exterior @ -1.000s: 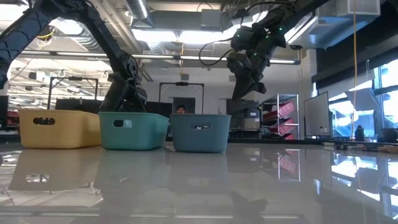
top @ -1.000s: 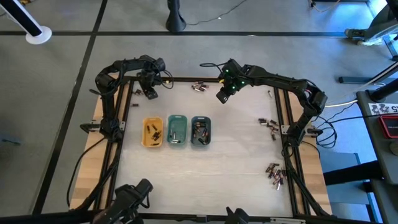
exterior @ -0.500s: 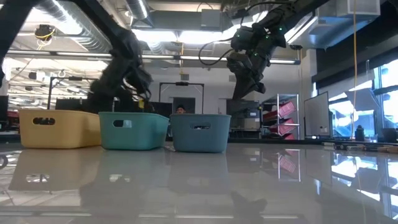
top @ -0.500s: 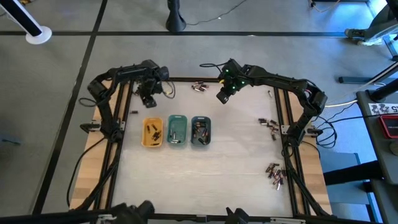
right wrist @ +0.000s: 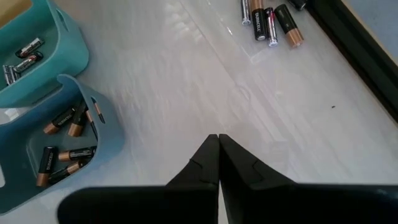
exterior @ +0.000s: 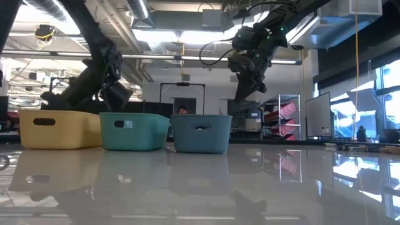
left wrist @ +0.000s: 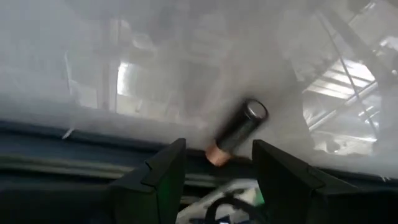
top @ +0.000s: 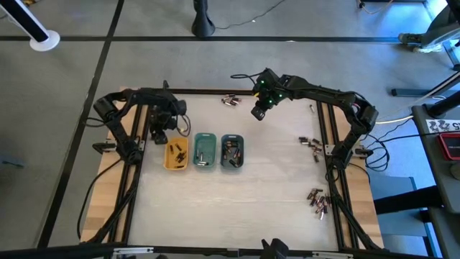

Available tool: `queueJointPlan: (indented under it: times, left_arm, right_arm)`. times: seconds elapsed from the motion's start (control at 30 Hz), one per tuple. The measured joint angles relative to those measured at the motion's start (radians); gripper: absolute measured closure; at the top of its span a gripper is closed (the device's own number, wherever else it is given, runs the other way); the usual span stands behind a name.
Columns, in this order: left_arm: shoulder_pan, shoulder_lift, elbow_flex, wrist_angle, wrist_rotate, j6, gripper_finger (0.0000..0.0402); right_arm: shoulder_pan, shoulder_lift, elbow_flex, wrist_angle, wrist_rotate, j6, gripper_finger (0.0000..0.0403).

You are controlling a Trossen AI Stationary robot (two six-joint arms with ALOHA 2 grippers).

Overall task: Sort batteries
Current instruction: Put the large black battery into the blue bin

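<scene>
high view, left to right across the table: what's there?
left gripper → yellow tray → green tray → grey-blue tray → right gripper → loose batteries at the right edge.

A dark, copper-ended battery (left wrist: 235, 132) sits between the left gripper's (left wrist: 217, 171) parted fingers
</scene>
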State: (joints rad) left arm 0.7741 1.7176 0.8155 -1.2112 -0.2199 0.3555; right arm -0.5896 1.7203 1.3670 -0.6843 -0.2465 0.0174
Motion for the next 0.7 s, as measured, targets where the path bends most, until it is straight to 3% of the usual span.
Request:
queueJointPlan:
  times: [0.37,0.7]
  left_arm:
    - [-0.117,-0.005,-0.114,0.090,-0.028,-0.007,0.0234]
    - [-0.149,-0.003,-0.121,0.112,-0.040,-0.043,0.0329]
  right_arm:
    - [0.000,0.000,0.000,0.001,0.000,0.002,0.0400]
    - [0.000,0.000,0.000,0.002,0.000,0.003,0.0400]
